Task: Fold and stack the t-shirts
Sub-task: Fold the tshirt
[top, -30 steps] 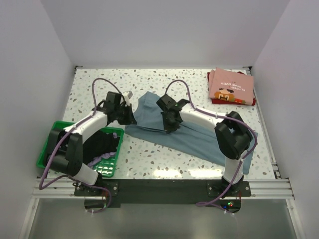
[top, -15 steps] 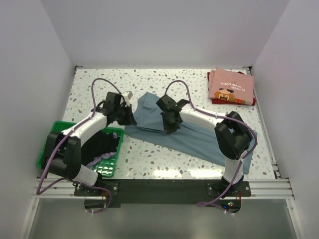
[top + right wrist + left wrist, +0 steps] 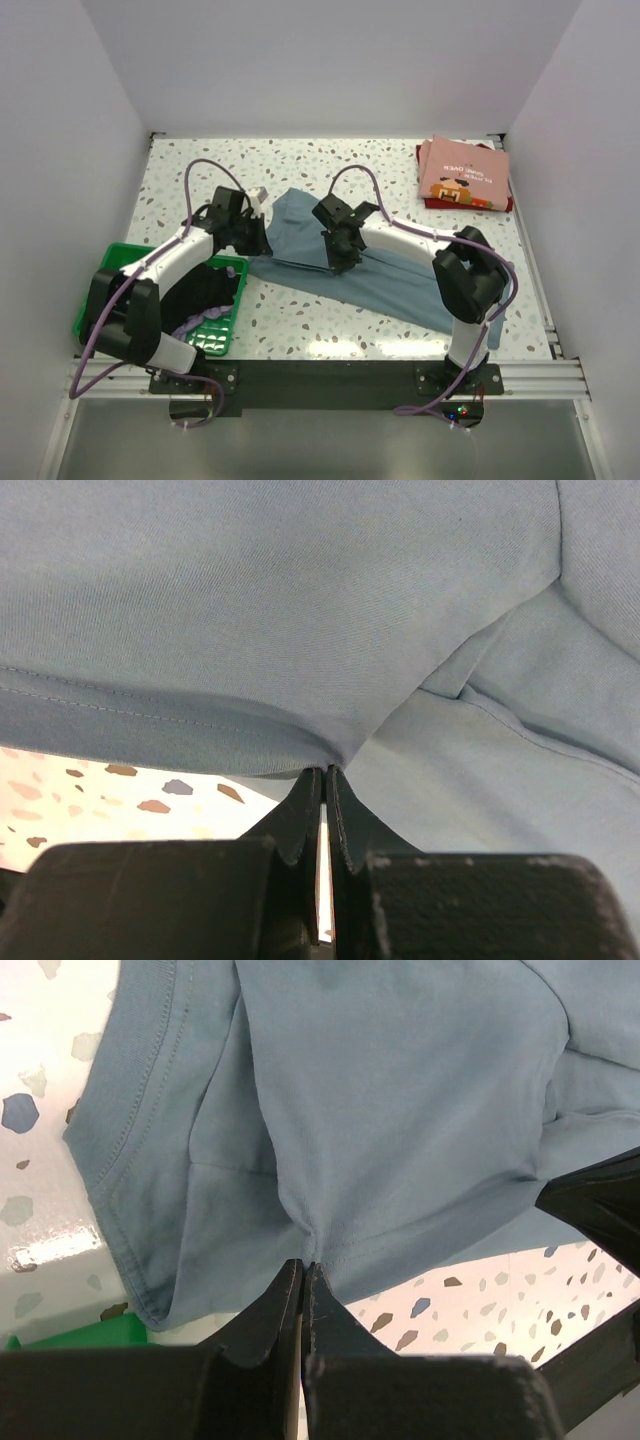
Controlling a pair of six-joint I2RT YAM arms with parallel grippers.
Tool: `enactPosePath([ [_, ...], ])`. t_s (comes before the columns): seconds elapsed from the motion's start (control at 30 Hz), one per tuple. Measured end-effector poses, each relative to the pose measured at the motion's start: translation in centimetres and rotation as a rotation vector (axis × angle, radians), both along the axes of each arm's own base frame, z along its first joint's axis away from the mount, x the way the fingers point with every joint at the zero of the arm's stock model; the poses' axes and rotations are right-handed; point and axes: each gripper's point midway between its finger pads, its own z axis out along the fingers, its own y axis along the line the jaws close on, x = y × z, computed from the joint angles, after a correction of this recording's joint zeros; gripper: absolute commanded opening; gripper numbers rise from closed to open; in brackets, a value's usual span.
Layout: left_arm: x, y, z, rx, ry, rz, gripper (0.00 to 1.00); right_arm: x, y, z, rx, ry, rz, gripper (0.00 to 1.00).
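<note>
The left claw is pinched shut on the stitched hem of the blue shirt, the cloth puckering where its tips meet. The right claw is clamped the same way on a folded edge of that shirt, with only a sliver between its tips. Nearest, at 8 o'clock on the table, the basket holds a black shirt and a lavender shirt, both unfolded. The blue shirt lies across the middle, one end trailing toward 5 o'clock by the right arm's base, and both claws hold its edge facing 7 o'clock. Farthest, at 1 o'clock, a folded pink shirt sits on a red shirt. The step in hand looks like the first fold of the blue shirt, so about two shirts are done and two wait. Next, both claws should open and let go of the hem where they are.
</note>
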Motion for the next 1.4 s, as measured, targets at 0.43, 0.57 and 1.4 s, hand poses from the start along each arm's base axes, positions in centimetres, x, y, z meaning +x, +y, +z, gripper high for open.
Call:
enactPosePath([
  [0.43,-2.2,0.9,-1.5,0.051,0.059,-0.037,0.36,-2.3,0.4,-0.2,-0.041,0.028,0.066,0.17],
  [0.57,-3.1,0.9,-1.2,0.051,0.075,-0.062,0.55,-3.3,0.1,-0.2,-0.068,0.049,0.099,0.33],
  [1.4,5.0,-5.7,-4.0,-0.196,0.239,0.002,0.58,4.7,-12.6,1.8,-0.039,-0.065,-0.254,0.50],
])
